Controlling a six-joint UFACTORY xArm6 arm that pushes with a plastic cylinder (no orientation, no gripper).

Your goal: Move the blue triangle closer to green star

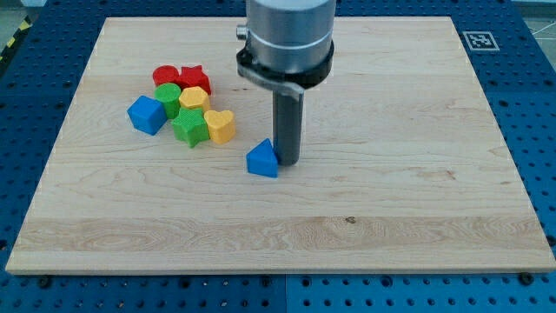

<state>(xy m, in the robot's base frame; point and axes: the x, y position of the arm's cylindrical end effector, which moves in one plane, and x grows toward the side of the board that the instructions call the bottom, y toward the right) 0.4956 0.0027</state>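
Observation:
The blue triangle point(261, 159) lies on the wooden board point(391, 191) a little left of centre. My tip point(287, 163) rests on the board just to the triangle's right, touching or nearly touching it. The green star point(189, 128) sits to the upper left of the triangle, in a cluster of blocks, with a yellow heart point(221, 126) between it and the triangle.
The cluster at the view's left also holds a blue cube point(146, 114), a green cylinder point(168, 98), a yellow block point(194, 98), a red cylinder point(165, 76) and a red star point(194, 78). The arm's grey body point(288, 39) hangs over the board's top centre.

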